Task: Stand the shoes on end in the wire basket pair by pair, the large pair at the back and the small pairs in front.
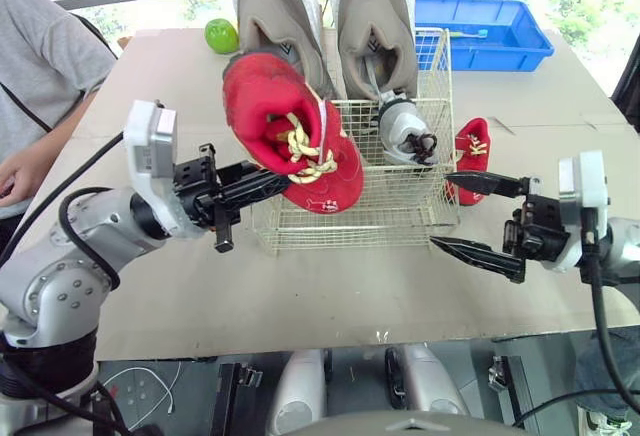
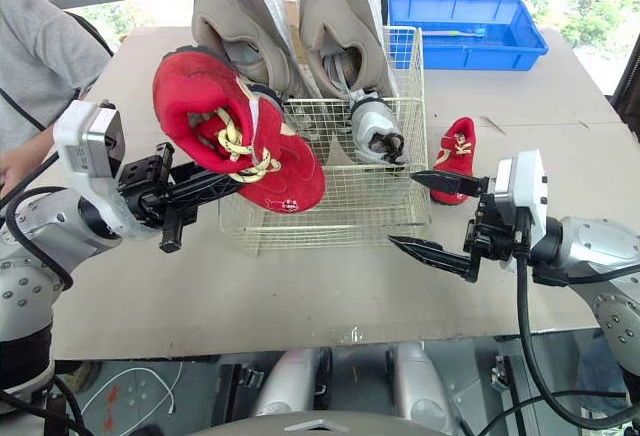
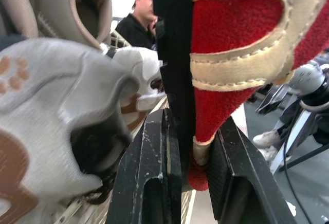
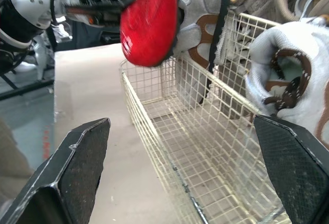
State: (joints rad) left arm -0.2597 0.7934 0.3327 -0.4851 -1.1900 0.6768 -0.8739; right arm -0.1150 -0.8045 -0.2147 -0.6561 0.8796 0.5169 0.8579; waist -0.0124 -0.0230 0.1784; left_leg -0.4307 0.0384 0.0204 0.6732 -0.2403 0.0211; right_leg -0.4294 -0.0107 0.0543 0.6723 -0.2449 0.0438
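while your left fingers [image 1: 255, 184] pinch the red shoe [image 1: 290, 131] raised at the front left of the wire basket [image 1: 370, 206], your right fingers [image 1: 475, 254] gape wide, empty, beside its right front.

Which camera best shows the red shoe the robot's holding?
The left eye view: the whole red shoe, laces and opening, held by the left gripper by the wire basket. The right eye matches. The left wrist shows its pinched edge; the right wrist, its red side.
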